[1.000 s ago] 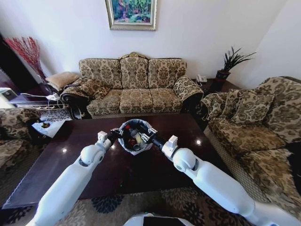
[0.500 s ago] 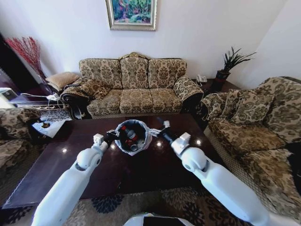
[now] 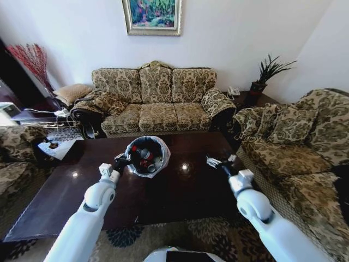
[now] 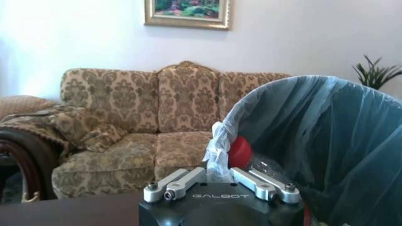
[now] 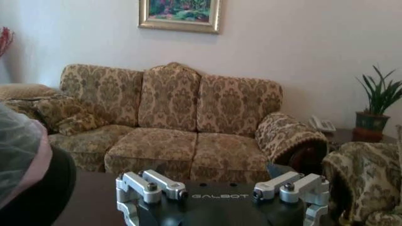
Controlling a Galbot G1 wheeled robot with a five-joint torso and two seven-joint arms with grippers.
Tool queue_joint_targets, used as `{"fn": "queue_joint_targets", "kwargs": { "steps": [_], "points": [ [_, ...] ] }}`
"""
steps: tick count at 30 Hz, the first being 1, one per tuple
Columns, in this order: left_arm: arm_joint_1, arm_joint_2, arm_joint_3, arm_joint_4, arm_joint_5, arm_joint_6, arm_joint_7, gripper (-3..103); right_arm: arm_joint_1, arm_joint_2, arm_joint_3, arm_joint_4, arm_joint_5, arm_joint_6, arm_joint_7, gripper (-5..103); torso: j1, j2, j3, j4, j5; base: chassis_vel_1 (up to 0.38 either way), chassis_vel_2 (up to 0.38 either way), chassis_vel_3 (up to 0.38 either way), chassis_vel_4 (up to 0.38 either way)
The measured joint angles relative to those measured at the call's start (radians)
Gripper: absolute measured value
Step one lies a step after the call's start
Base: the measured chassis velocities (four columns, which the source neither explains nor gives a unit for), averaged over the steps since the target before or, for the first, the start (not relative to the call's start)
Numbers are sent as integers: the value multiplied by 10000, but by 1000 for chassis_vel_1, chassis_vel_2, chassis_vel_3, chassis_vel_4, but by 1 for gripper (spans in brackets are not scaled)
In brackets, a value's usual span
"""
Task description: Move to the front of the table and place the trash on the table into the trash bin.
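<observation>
Holding the trash bin (image 3: pixel 147 156) by its bag-lined rim, your left tool (image 3: pixel 121 162) is clamped on the folded plastic, as the left wrist view shows, with the liner bunched between its jaws. The bin sits tilted toward you on the bench (image 3: pixel 180 191), mouth open, so you can see the trash (image 3: pixel 144 157) inside: a bottle with a red cap and dark and red pieces beside it. Judging from this, the grip is there to steady or tip the bin rather than lift it clear. Your left arm reaches forward low over the glossy top, wrist level with the rim. Your right tool (image 3: pixel 220 162) is well apart from the bin, over the bench's right side, jaws spread and carrying nothing, its arm stretched forward toward the armchair (image 3: pixel 294 142) side.
</observation>
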Motion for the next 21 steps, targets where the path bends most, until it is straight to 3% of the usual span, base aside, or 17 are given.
{"fn": "queue_joint_targets", "kwargs": {
  "steps": [6,11,21],
  "points": [
    [-7,-29,-4,30,49,-208,104,1,-431,268,510,218,-78,-46,134,100,2,0,1,8,0,30,34,32,36],
    [-72,-20,119,26,83,-269,129,1,-595,545,649,252,-233,-109,216,100,3,0,2,-5,-1,0,0,0,0],
    [-71,-22,153,-45,105,-284,128,1,-775,889,676,363,-540,-224,254,100,3,0,2,1,-2,0,0,0,0]
  ]
}}
